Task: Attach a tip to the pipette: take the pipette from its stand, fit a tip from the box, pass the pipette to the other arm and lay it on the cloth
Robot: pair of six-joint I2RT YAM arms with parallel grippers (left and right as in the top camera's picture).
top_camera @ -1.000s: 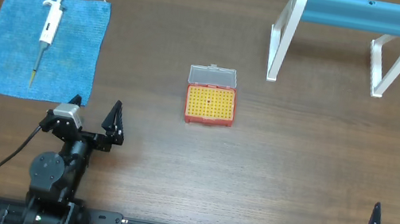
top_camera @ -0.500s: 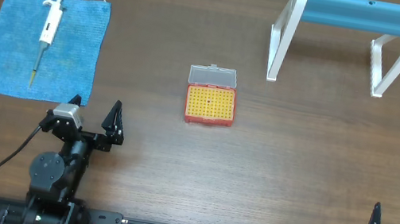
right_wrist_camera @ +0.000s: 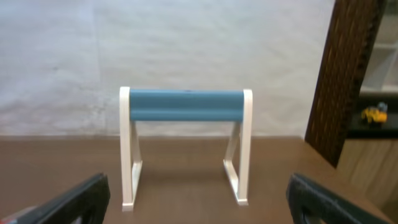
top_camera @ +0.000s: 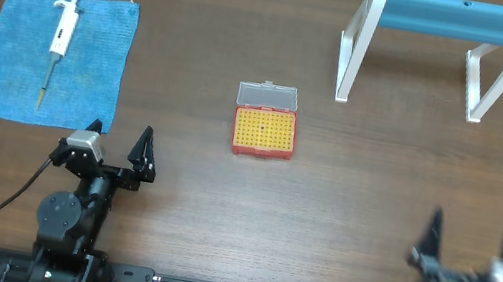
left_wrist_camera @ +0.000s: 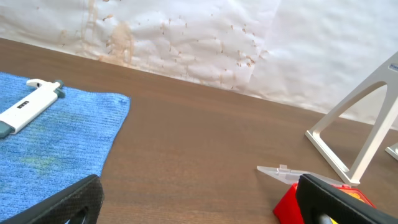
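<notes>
Both the left claw [top_camera: 122, 129] and right claw [top_camera: 473, 223] gape empty; the pipette [top_camera: 62, 35] lies on the cloth [top_camera: 93, 70].

the white pipette [top_camera: 62, 30] is lying flat on the blue cloth [top_camera: 98, 56] at far left, its tip [top_camera: 40, 95] pointing toward the near edge. the red tip box [top_camera: 264, 131] is sitting open mid-bench [top_camera: 219, 217], clear lid folded back, yellow inside. the blue-barred, white-legged stand [top_camera: 458, 17] is standing upright at far right.
</notes>
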